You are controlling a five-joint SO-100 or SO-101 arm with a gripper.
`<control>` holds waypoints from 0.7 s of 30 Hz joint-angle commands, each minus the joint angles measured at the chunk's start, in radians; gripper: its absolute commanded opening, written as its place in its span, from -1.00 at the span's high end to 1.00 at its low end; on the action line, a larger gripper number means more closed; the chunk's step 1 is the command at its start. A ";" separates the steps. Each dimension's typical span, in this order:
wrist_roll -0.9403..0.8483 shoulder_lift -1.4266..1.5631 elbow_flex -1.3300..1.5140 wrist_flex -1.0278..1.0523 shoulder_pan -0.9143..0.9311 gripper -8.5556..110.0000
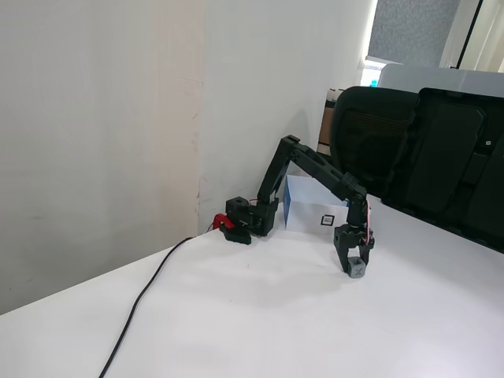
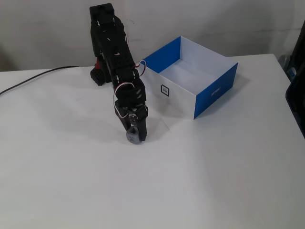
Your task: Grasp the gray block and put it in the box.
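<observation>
— Where's the box (image 2: 200,98)?
— On the white table (image 2: 214,181), open, right of the arm in the higher fixed view.
— And the gripper (image 2: 134,138)?
— Clamped on the gray block (image 2: 133,138) — low at the tabletop, apart from the box.

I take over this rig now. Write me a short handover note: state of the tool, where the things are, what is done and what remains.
Tool: the black two-finger tool is closed on the small gray cube with dark marks, low at the white table. Whether the cube is lifted off the surface, I cannot tell.
Things: the low white box with blue sides stands to the right of the tool and farther back in the higher fixed view; what shows of its inside is empty.
Done: the cube is grasped.
Left: lift it, carry it over the box wall, release it inside.
</observation>
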 commanded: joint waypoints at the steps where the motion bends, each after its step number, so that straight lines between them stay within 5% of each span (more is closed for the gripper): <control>1: 0.037 0.026 -0.117 0.063 -0.025 0.85; 21: 0.109 0.032 -0.293 0.258 -0.052 0.85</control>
